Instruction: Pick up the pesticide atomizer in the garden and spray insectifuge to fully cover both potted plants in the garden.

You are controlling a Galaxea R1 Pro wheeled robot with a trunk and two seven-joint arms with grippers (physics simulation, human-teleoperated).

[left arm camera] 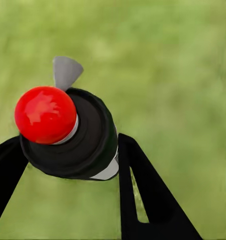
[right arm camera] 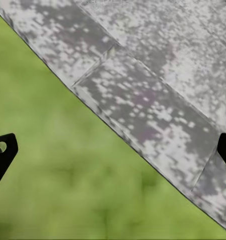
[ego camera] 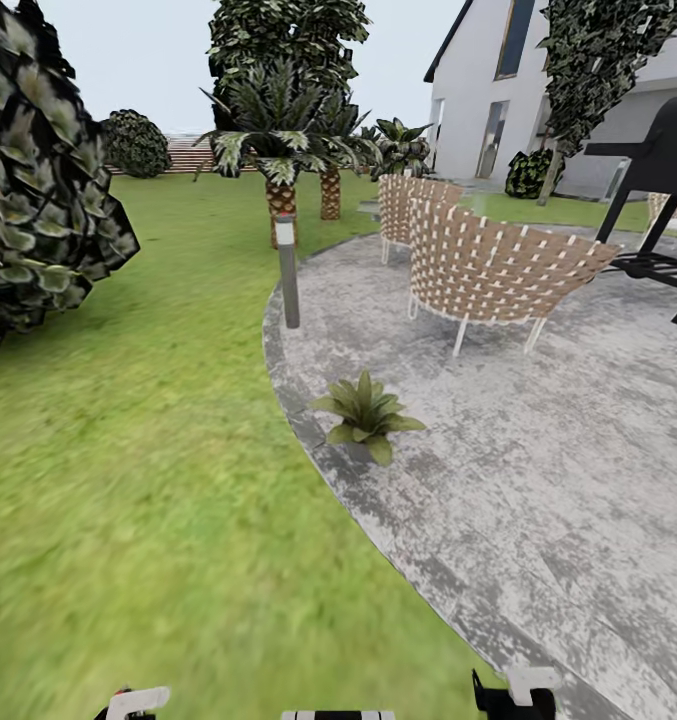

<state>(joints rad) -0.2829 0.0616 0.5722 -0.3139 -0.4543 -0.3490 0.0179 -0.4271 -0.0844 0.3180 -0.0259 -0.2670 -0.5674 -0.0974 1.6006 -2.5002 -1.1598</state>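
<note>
A potted plant [ego camera: 366, 412], a low rosette of pointed green leaves, sits on the grey paved patio [ego camera: 538, 480] close to its curved edge, ahead of me. In the left wrist view my left gripper [left arm camera: 70, 142] is shut on the pesticide atomizer [left arm camera: 67, 132], seen end-on. It shows a red round knob, a dark collar, a grey nozzle tab and a sliver of white body, with lawn behind it. My right gripper [right arm camera: 115, 146] is open with nothing between its fingers, over the line where the lawn meets the patio.
Two wicker chairs [ego camera: 498, 270] stand on the patio beyond the plant, with a black grill stand [ego camera: 658, 200] to their right. A short lamp post [ego camera: 288, 270] stands at the patio edge. Also in view are palm trees [ego camera: 281, 190], a big dark bush [ego camera: 38, 180] and a white house [ego camera: 498, 90].
</note>
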